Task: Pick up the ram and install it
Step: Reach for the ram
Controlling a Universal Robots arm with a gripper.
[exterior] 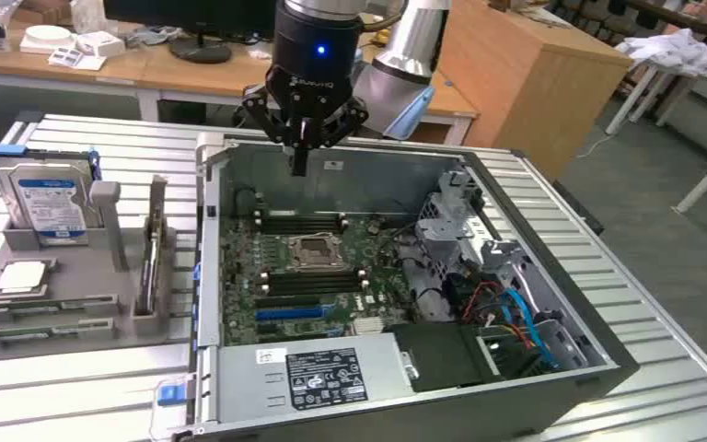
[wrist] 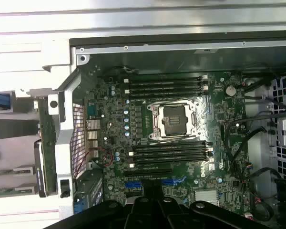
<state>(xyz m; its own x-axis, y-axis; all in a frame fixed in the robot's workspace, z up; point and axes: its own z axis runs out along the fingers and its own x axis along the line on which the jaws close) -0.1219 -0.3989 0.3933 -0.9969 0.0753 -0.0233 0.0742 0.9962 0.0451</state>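
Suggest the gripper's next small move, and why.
Probably slide the gripper toward the exterior view's left, to above the ram. It hangs shut and empty over the motherboard in the open case, while the ram stands on edge in the gray holder beside the case, untouched.

We see the gripper (exterior: 301, 168) hanging above the motherboard in the open computer case (exterior: 477, 410), its fingers pressed together and gripping nothing. To the exterior view's left of the case, the ram (exterior: 155, 249) stands on edge in a grey holder (exterior: 144, 322). The hard drive (exterior: 44, 198) and processor chip (exterior: 25, 276) sit farther out from the case.
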